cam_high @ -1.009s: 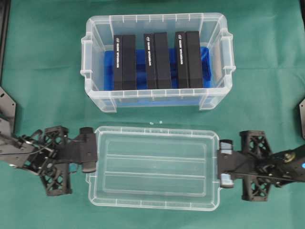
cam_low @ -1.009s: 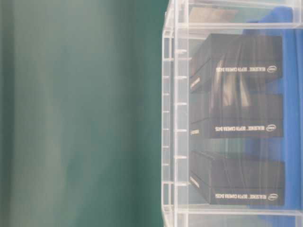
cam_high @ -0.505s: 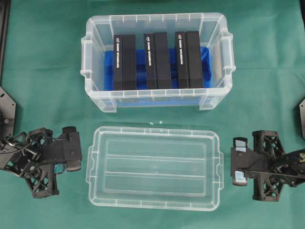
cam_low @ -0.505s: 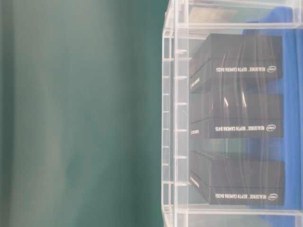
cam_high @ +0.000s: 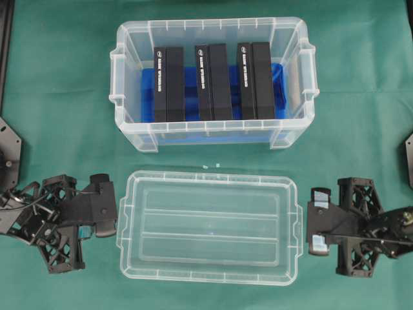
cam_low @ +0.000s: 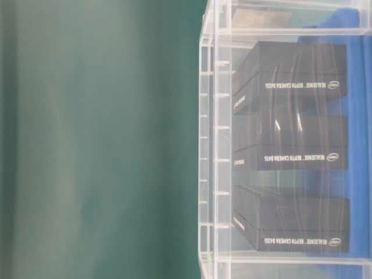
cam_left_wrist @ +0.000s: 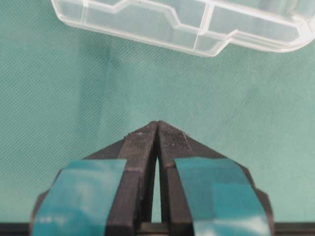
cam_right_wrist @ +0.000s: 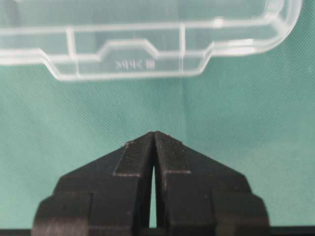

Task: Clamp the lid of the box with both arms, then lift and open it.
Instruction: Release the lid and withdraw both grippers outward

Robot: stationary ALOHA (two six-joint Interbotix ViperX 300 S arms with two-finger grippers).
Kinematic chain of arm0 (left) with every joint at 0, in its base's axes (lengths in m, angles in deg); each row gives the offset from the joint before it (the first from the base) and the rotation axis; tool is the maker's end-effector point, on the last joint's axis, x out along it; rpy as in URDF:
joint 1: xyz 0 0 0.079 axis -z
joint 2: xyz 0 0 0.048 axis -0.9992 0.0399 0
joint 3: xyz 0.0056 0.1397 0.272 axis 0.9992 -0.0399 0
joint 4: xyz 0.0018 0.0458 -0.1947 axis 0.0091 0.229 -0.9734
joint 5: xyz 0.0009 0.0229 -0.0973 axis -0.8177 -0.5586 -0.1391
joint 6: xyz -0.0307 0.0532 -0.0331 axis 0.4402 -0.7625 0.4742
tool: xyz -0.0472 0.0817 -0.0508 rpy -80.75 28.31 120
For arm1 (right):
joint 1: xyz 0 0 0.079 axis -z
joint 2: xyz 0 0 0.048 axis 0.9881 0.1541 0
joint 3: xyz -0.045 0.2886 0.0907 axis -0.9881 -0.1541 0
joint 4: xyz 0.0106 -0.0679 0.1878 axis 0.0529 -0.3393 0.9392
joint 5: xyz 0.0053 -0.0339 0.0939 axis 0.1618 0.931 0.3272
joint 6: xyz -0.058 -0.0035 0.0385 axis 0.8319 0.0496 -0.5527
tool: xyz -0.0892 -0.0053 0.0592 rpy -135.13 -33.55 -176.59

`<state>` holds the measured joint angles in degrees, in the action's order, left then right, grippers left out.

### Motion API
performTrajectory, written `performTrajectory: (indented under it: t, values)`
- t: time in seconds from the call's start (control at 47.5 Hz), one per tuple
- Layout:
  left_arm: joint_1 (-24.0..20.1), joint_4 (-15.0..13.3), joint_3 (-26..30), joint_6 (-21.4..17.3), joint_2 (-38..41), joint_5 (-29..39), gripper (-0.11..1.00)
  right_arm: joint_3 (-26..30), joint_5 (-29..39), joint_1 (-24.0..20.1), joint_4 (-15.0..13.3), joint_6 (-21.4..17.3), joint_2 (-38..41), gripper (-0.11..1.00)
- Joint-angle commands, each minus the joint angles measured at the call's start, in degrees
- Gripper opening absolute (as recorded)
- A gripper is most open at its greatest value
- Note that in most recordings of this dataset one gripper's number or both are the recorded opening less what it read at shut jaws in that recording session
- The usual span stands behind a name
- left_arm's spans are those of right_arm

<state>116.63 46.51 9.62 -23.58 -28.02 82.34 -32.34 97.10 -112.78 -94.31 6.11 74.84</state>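
The clear lid point(cam_high: 206, 226) lies flat on the green cloth, in front of the box point(cam_high: 129, 129). The box stands uncovered, with black blocks point(cam_high: 213, 81) on a blue liner inside. My left gripper point(cam_high: 115, 208) is just off the lid's left end, a small gap away. It is shut on nothing, its tips point(cam_left_wrist: 157, 123) meeting over bare cloth below the lid's edge point(cam_left_wrist: 197, 29). My right gripper point(cam_high: 308, 219) sits just off the lid's right end, also shut and empty. Its tips point(cam_right_wrist: 154, 132) point at the lid's tab point(cam_right_wrist: 147, 46) without touching it.
The table-level view shows only the box wall point(cam_low: 212, 145) with the black blocks point(cam_low: 290, 151) behind it, and green cloth point(cam_low: 99, 145) to the left. Black fixtures stand at the left table edge point(cam_high: 8, 148) and the right table edge point(cam_high: 408, 152).
A second ago both grippers were at the lid's ends. They have drawn back outward, then crept slightly closer again. The lid stays flat on the cloth.
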Motion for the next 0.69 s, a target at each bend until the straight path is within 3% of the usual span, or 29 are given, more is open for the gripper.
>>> performTrajectory:
  t: [0.0, 0.358, 0.673]
  values:
    - [0.2, 0.4, 2.4, -0.1, -1.9, 3.1, 0.01, 3.4, 3.3, -0.4, -0.3, 0.1, -2.2, 0.00]
    - [1.2, 1.7, 8.1, -1.6, -7.0, 10.8, 0.01, 9.4, 14.9, -1.9, -0.3, 0.3, -7.1, 0.00]
    - [1.2, 4.8, 16.1, -4.1, -11.6, 23.8, 0.01, 13.3, 20.8, -2.0, -0.3, 0.5, -10.8, 0.00]
